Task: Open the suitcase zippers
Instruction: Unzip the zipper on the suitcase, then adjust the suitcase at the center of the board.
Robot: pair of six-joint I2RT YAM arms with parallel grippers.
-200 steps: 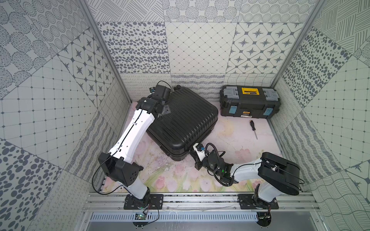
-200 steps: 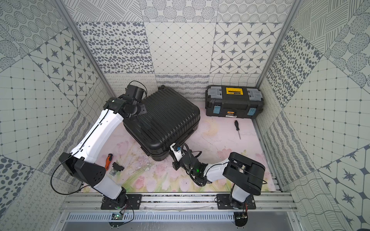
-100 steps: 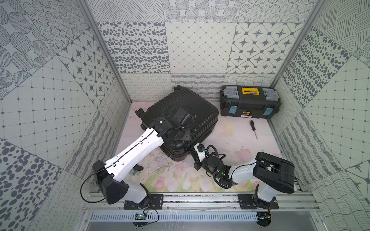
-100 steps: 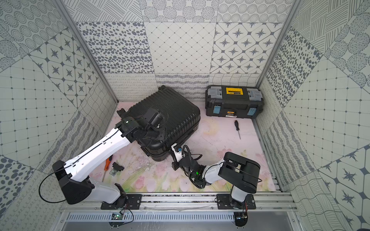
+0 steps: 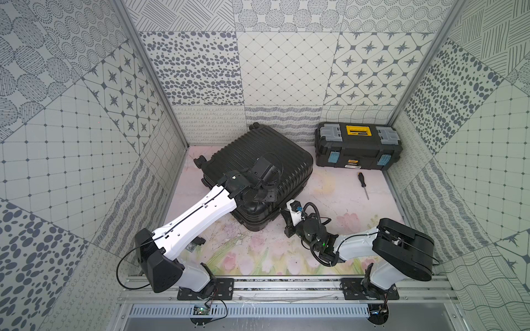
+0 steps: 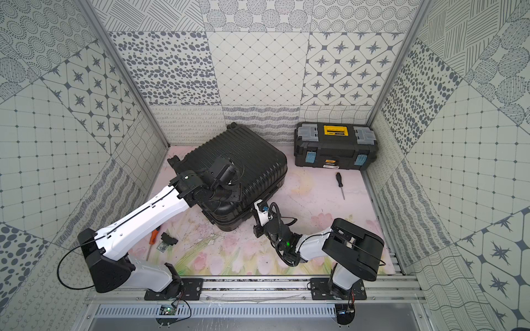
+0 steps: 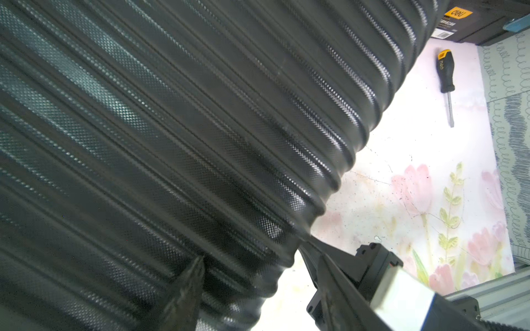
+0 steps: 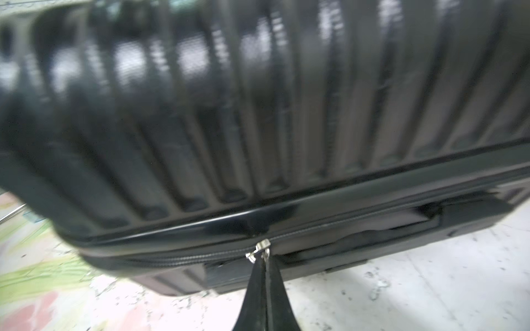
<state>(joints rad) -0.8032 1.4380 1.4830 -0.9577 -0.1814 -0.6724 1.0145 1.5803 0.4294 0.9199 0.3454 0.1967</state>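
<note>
The black ribbed suitcase (image 5: 258,156) lies flat at the back left of the floor, in both top views (image 6: 243,160). Its zippers (image 8: 172,256) run along the seam of the near side. My right gripper (image 8: 266,262) is shut on a small silver zipper pull (image 8: 259,250) there, low beside the case in a top view (image 5: 282,213). My left gripper (image 7: 261,275) hovers open over the lid's near edge (image 5: 255,205). One finger (image 7: 192,286) is above the shell and the other (image 7: 329,280) is past the edge. It holds nothing.
A black toolbox (image 5: 357,146) with a yellow label stands at the back right. In front of it a black screwdriver (image 5: 362,184) lies on the floor. An orange-handled screwdriver (image 6: 153,238) and a small black part (image 6: 167,239) lie under the left arm. Patterned walls close in three sides.
My left arm has swung from the suitcase's far left corner across the lid to its near edge. The right gripper has stayed shut on the zipper pull.
</note>
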